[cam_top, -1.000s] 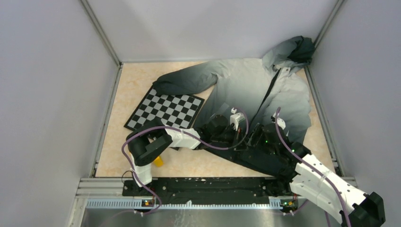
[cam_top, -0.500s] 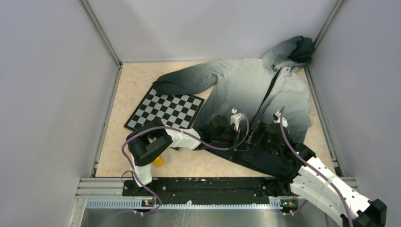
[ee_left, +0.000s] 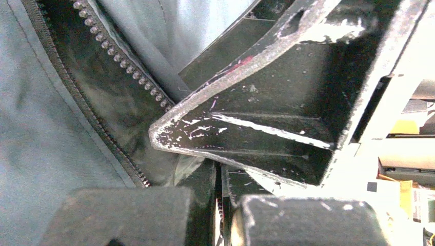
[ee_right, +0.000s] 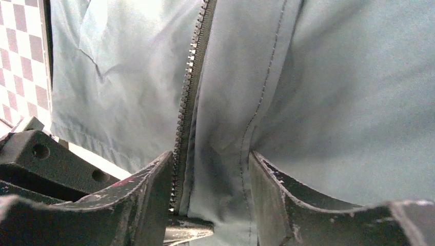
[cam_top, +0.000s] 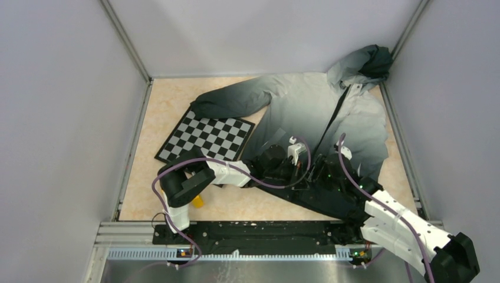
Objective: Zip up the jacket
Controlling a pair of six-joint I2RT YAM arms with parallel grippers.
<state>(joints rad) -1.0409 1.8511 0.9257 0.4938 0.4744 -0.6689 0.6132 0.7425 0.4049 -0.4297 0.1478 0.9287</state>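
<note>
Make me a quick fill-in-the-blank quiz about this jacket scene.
1. The jacket fades from pale grey at the shoulders to ___ at the hem.
2. The checkerboard lies on the jacket's ___ side.
3. The zipper shows a row of ___ beside the right gripper.
Missing words: black, left, teeth.

No text, label, brand, number or sign can be read in any of the views.
</note>
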